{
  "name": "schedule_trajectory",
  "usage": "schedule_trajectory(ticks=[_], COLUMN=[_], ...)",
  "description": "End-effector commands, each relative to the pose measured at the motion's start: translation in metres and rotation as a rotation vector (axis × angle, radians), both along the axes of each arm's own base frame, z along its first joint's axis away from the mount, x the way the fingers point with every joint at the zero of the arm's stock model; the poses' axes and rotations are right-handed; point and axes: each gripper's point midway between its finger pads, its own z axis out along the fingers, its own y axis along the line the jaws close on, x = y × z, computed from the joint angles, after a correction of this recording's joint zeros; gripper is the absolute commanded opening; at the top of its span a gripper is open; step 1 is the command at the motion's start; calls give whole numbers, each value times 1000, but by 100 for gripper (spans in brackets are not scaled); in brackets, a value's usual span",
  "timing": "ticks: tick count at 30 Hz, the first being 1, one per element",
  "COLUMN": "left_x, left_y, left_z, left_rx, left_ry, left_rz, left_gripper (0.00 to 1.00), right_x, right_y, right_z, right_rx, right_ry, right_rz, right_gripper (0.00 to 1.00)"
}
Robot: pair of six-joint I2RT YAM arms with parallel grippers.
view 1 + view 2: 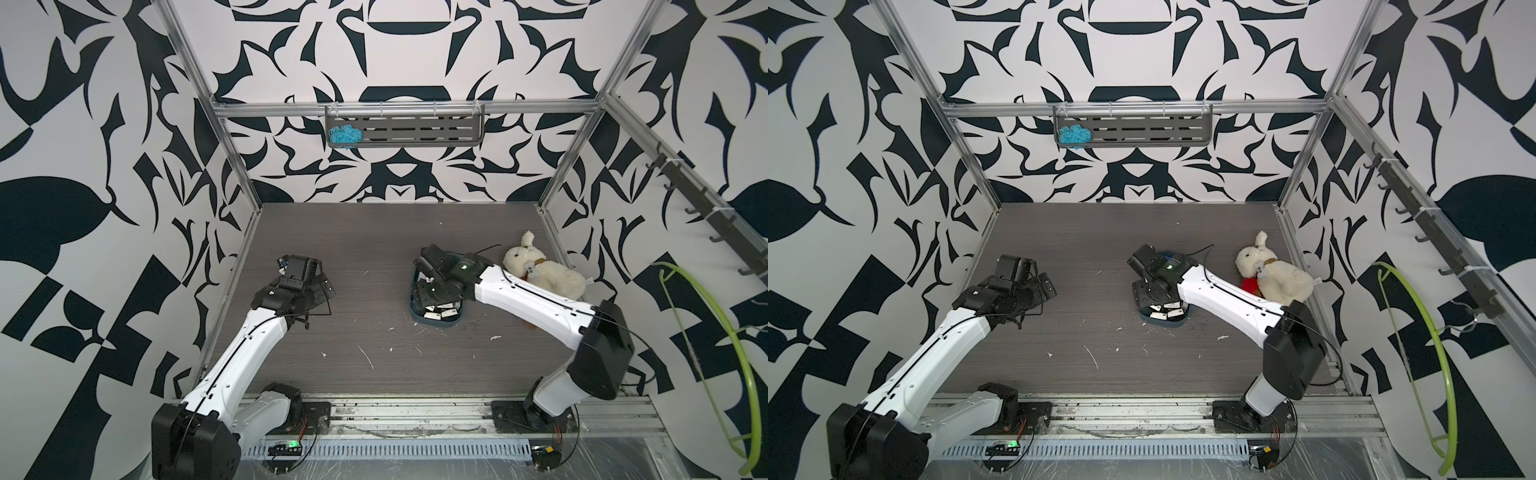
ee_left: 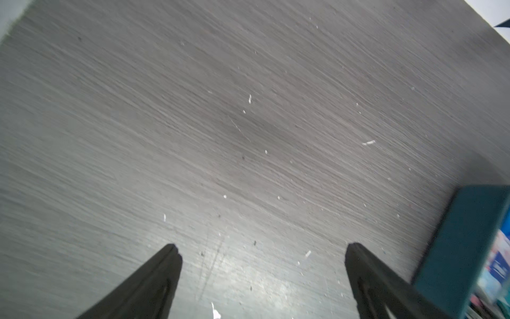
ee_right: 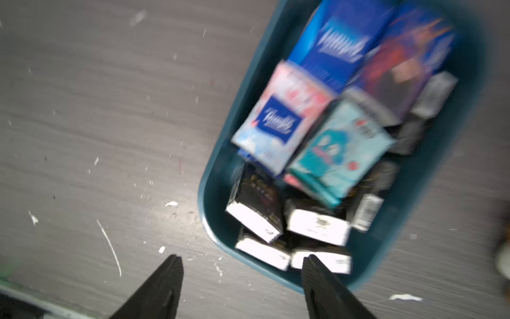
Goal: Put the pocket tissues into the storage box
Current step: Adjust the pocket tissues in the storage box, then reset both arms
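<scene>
The dark teal storage box (image 3: 214,193) lies on the grey table, mostly hidden under my right arm in both top views; only its near end (image 1: 440,324) (image 1: 1163,323) shows. It holds several pocket tissues (image 3: 278,121): blue, pink-white and light teal packets, and black ones with white ends (image 1: 440,311). My right gripper (image 3: 242,261) (image 1: 426,264) hangs open above the box's edge with nothing between its fingers. My left gripper (image 2: 262,247) (image 1: 305,270) is wide open and empty over bare table at the left, apart from the box, whose wall (image 2: 463,243) shows in the left wrist view.
A white plush dog (image 1: 540,270) lies by the right wall beside my right arm, with something red (image 1: 1250,286) under it. A grey slotted shelf (image 1: 415,129) on the back wall holds blue yarn (image 1: 343,135). A green hoop (image 1: 706,332) hangs at the right. White scraps dot the table.
</scene>
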Motion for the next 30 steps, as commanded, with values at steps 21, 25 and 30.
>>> schedule_trajectory(ticks=[21, 25, 30], left_x=[95, 107, 120], left_y=[93, 92, 75], left_z=[-32, -42, -51], left_rx=[336, 348, 309], left_ry=[-395, -456, -464], left_rz=[-8, -21, -98], left_gripper=[99, 99, 99], right_x=[139, 140, 134], right_y=[-216, -227, -238], right_z=[-27, -36, -72], right_rx=[-293, -351, -306], right_ry=[-606, -605, -602], right_rz=[-341, -290, -291], right_gripper=[74, 75, 74])
